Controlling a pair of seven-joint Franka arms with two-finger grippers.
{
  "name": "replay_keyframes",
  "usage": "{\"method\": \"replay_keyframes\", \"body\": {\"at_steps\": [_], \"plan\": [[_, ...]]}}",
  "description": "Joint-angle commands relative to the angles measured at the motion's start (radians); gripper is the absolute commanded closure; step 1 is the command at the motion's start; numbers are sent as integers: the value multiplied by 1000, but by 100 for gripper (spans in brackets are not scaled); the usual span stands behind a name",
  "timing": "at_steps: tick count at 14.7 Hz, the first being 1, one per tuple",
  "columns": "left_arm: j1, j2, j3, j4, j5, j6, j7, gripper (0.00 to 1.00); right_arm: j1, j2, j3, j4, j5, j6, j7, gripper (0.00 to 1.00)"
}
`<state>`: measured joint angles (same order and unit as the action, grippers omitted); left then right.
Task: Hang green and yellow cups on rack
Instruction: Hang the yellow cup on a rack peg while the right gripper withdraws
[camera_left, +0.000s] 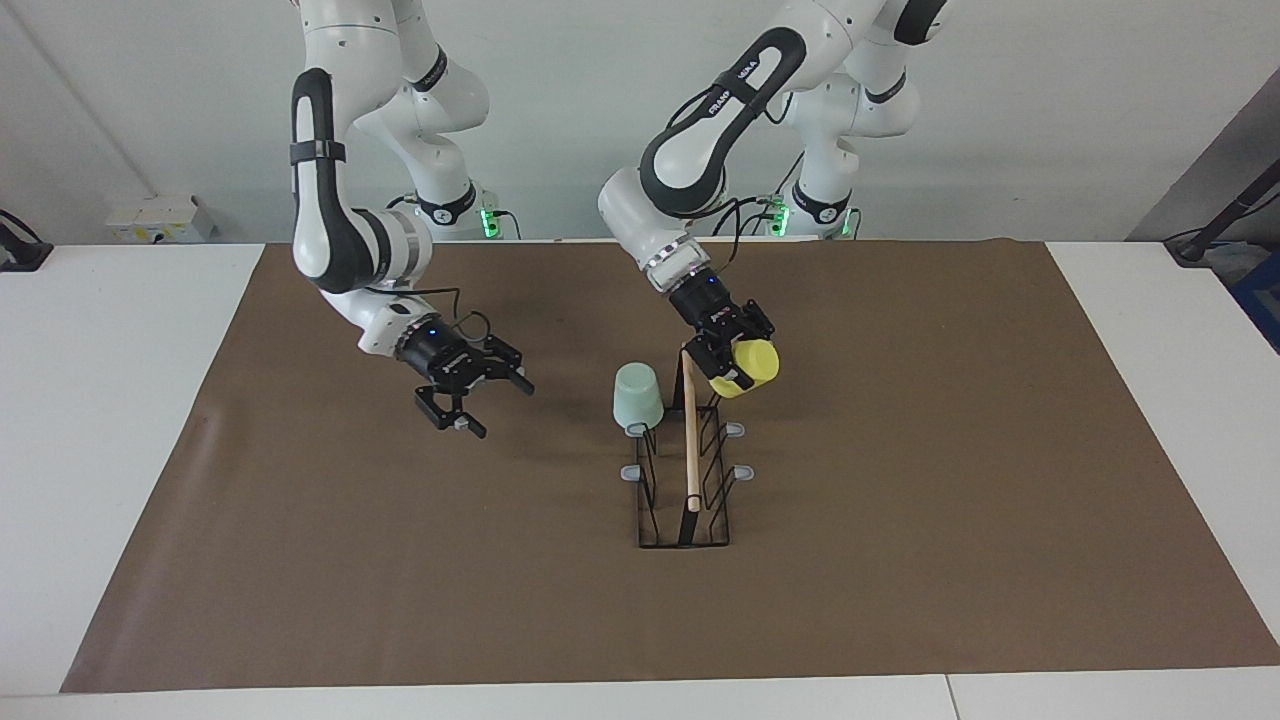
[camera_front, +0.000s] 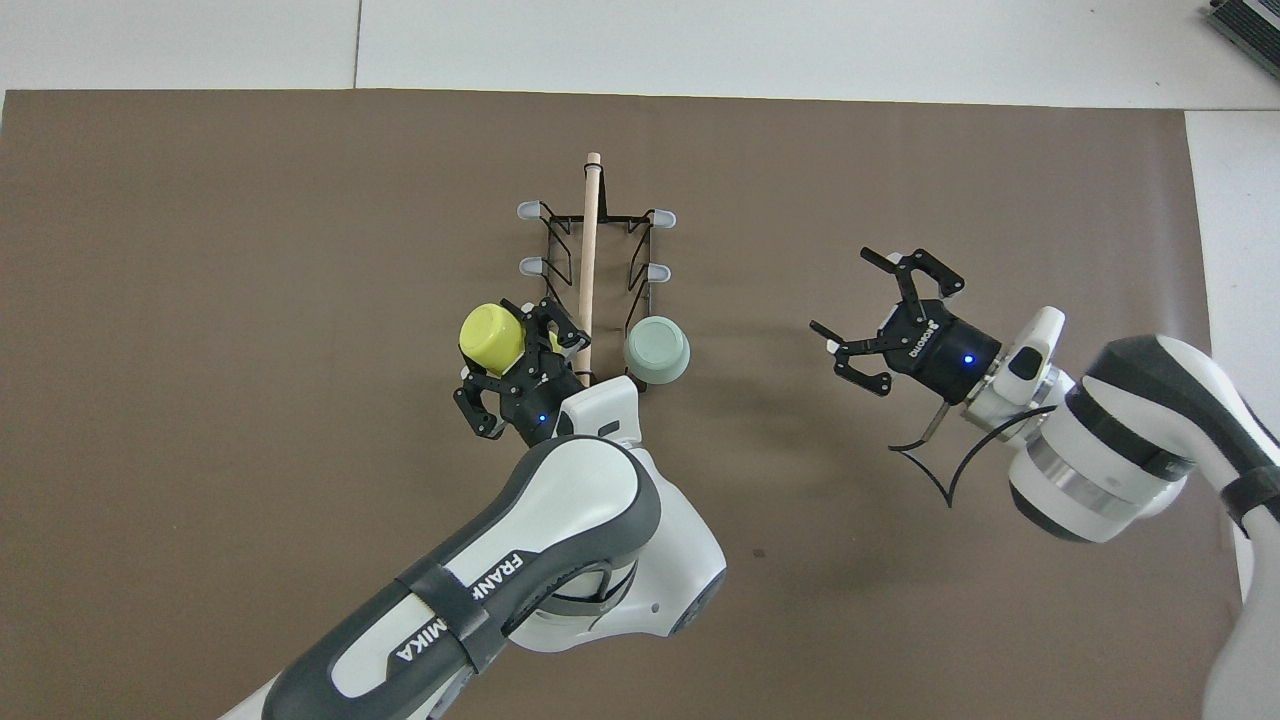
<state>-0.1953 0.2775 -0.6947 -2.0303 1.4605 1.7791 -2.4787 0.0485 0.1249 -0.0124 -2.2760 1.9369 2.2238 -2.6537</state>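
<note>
Facing view showed the green cup (camera_left: 637, 397) hung on the rack (camera_left: 684, 470), the right gripper (camera_left: 472, 392) spread empty over the mat, and the left gripper (camera_left: 722, 352) clamping the yellow cup (camera_left: 744, 367) above a prong, where a misaligned descent could topple the rack.

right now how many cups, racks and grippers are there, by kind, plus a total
cups: 2, the green cup upside down on a rack prong and the yellow cup held by the left gripper
racks: 1, the rack
grippers: 2, the left gripper and the open right gripper over the brown mat
total: 5
</note>
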Motion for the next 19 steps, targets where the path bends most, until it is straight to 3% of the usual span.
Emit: {"method": "replay_keyframes", "body": {"at_steps": [1, 8, 9, 10, 13, 15, 19], "plan": [[-15, 23, -5, 9, 17, -6, -32, 100, -116, -21, 11, 39, -276, 4, 84, 0], [-15, 31, -25, 10, 15, -10, -32, 100, -285, 4, 6, 182, -844, 14, 224, 0], [-15, 31, -25, 12, 15, -12, -32, 82, -294, 9, 6, 197, -904, 17, 260, 0], [-15, 31, -25, 12, 15, -18, -32, 58, -295, 9, 5, 208, -949, 23, 297, 0], [-15, 31, -25, 33, 14, -27, -31, 18, -292, 4, 5, 225, -1056, 106, 414, 0], [-21, 29, -29, 48, 8, -29, -28, 0, -289, 1, 5, 243, -1120, 140, 518, 0], [-16, 14, -40, 67, 0, -26, -22, 0, -282, -8, 5, 302, -1338, 166, 797, 0]]}}
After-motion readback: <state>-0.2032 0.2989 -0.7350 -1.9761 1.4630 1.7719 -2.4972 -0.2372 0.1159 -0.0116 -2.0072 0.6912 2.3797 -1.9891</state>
